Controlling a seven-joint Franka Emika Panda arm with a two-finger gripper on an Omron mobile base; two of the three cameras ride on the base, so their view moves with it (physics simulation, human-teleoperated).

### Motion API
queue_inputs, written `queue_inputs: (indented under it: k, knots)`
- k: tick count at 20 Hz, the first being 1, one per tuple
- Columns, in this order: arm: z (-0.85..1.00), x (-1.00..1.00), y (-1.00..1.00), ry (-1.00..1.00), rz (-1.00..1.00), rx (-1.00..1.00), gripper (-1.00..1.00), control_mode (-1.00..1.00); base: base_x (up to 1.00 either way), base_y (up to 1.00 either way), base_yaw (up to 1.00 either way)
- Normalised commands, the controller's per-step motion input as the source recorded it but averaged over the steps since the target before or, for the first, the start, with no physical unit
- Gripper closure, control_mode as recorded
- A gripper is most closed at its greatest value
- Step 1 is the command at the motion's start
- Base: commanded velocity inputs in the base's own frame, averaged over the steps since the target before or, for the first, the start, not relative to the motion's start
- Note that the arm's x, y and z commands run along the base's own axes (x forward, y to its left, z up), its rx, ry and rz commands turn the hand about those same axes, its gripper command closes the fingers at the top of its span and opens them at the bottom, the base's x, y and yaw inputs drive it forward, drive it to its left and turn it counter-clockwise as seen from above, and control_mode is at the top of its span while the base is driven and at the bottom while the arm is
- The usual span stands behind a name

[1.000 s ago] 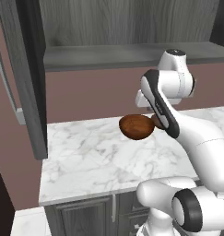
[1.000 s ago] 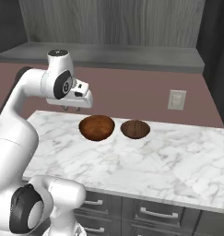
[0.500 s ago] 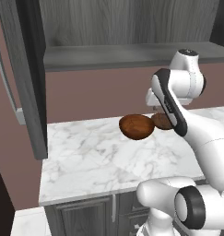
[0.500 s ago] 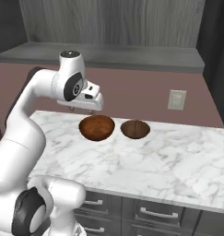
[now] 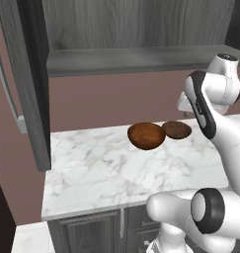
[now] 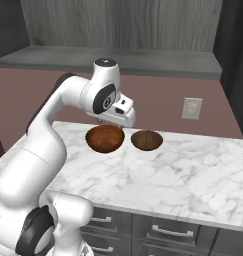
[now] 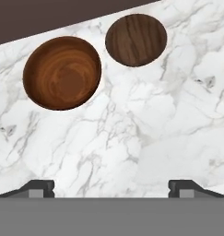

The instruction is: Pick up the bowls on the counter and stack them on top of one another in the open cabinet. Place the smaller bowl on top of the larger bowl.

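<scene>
Kitchen corner: a mauve wall is running behind a white marble bench (image 5: 106, 173), veined grey, sitting on dark grey panelled drawers (image 6: 163, 232). Above it the open cabinet (image 5: 136, 24) is showing a wood-grain back and a flat grey shelf (image 5: 131, 62); its tall dark door (image 5: 30, 84) is standing open at the left of the left base view. A white wall outlet (image 6: 192, 108) is sitting on the wall at the right of the right base view.

Item one: the larger bowl (image 7: 62, 72), reddish-brown wood with darker grain rings, is resting upright on the bench near the back wall, its hollow facing up.

Item two: the smaller bowl (image 7: 136, 39), darker brown with straight grain stripes, is resting on the bench just beside the larger one and not quite touching it in the hand view; in the left base view the larger bowl is overlapping its near edge.

Item three: my jaws (image 7: 111, 186) are hanging above the bench, spread wide and holding nothing. Bare marble is lying between my two dark fingertips (image 7: 39, 186). Both bowls are lying ahead of me, apart from my tips, the larger one up and left, the smaller one up and slightly right.
</scene>
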Motion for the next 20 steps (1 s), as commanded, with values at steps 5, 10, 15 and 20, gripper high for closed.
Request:
queue_inputs:
  k: [5,10,15,20]
  knots:
    - [-0.01,0.0,-0.14,0.01,-0.03,0.0,-1.0,-1.0,0.0,0.0,0.0]
    - [-0.23,-0.22,-0.12,-0.01,0.0,-0.01,-1.0,-1.0,0.0,0.0,0.0]
    - [-0.46,-0.7,-0.22,-0.04,0.0,-0.01,-1.0,-1.0,0.0,0.0,0.0]
    - [-0.2,-0.19,-0.28,-0.07,-0.02,0.0,-1.0,-1.0,0.0,0.0,0.0]
